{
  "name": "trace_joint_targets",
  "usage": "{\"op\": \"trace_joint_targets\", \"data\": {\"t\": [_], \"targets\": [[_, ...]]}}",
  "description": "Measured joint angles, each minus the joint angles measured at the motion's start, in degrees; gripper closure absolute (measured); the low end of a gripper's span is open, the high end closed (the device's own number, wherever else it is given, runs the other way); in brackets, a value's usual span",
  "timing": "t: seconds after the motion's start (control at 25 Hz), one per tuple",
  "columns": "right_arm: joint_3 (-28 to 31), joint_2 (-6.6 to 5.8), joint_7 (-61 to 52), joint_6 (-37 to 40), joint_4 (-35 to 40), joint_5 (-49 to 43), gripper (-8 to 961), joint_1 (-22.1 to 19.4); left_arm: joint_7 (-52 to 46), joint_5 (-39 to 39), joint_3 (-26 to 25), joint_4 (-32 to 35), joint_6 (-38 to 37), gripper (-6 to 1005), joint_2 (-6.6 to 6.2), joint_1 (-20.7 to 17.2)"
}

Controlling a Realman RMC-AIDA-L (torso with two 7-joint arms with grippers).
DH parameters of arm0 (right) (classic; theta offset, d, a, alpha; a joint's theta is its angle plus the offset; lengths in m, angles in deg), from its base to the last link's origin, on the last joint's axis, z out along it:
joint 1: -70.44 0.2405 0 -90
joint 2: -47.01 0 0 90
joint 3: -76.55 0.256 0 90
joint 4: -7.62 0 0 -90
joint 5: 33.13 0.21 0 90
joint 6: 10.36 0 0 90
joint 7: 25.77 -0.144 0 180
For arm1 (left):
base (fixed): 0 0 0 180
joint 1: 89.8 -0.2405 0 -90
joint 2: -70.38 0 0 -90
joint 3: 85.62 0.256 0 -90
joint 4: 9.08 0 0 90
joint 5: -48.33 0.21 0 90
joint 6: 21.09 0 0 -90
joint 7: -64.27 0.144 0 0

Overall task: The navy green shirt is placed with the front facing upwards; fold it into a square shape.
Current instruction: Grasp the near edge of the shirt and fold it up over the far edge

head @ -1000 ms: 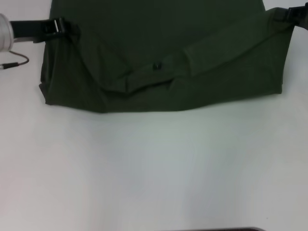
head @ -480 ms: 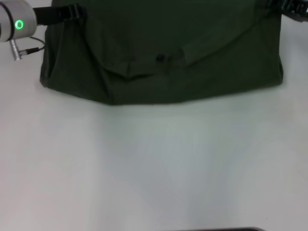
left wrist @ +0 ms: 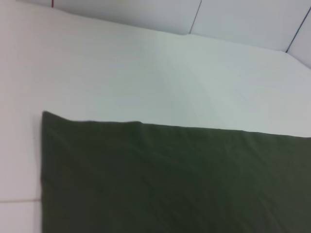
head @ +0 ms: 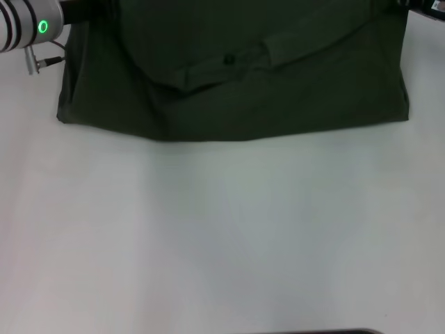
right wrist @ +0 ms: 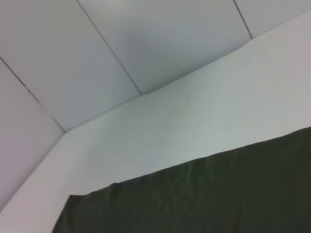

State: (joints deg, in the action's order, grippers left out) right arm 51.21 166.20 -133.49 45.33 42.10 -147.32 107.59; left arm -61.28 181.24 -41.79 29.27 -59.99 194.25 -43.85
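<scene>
Navy green shirt (head: pixel 236 76) cut off by head view's top edge (lettering hidden); both grippers' fingers out of view.

The shirt (head: pixel 236 76) lies partly folded over on the table (head: pixel 222 236), across its far part, with bare tabletop before it. The left gripper (head: pixel 83 8) is at the shirt's left side. The right gripper (head: pixel 425 5) is at its right side.
</scene>
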Motion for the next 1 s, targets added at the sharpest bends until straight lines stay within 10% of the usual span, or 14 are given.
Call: {"op": "trace_joint_targets", "data": {"t": [1.0], "targets": [[-5.2,0.25,8.0,-15.2,-5.6,4.1,850,5.0,0.8,-4.5,9.6,-3.8,12.6,966,0.21,2.0]]}}
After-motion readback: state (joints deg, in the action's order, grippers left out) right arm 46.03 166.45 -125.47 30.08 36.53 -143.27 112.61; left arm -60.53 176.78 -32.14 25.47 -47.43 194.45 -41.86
